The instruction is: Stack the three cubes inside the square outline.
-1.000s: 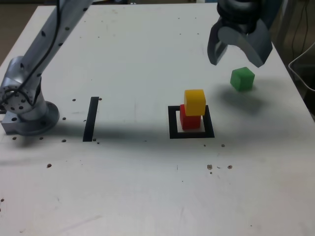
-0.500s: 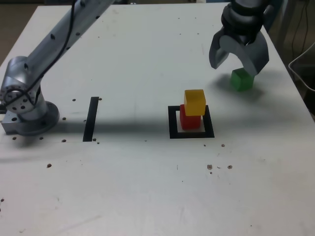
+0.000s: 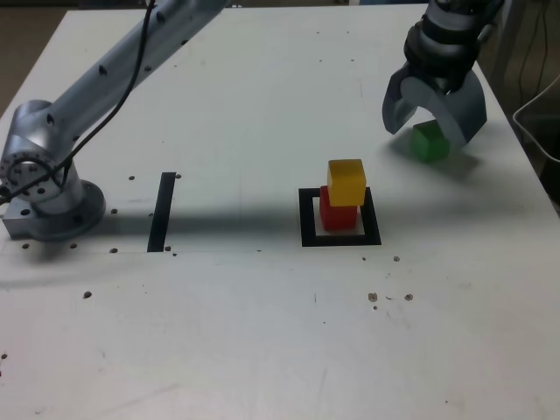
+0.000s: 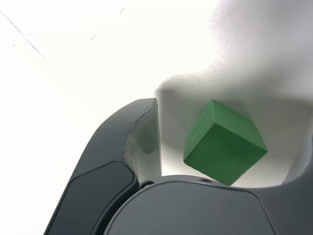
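A robotics lab or test bench: a grey robot arm (image 3: 105, 74) is bolted by its round base (image 3: 48, 206) to a scuffed white table (image 3: 245, 332) marked with black tape (image 3: 162, 212), and loose white cables (image 3: 535, 109) hang beside the table's edge.

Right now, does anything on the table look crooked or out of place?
Yes. The yellow cube sits slightly askew on the red cube, overhanging toward the exterior view's right. The green cube lies outside the square outline, between the open gripper's jaws.
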`<control>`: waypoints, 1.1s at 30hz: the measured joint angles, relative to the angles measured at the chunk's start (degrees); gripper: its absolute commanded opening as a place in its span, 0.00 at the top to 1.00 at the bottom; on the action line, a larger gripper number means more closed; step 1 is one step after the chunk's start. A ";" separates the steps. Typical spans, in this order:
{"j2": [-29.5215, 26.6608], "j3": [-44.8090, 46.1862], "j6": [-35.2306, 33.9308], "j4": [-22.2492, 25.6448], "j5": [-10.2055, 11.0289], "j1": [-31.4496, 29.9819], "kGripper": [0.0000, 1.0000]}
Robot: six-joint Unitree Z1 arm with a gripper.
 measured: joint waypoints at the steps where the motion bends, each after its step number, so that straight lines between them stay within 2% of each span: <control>1: 0.00 0.00 0.15 0.05 0.25 0.00 0.07; 10: -0.18 0.27 0.63 0.27 0.48 0.03 0.18; 20: -0.40 2.36 1.32 -1.25 -0.47 0.01 0.33; 25: -0.40 2.35 1.29 -2.29 -0.65 0.01 0.35; 33: -0.44 2.74 -2.22 -4.19 -1.38 0.01 0.48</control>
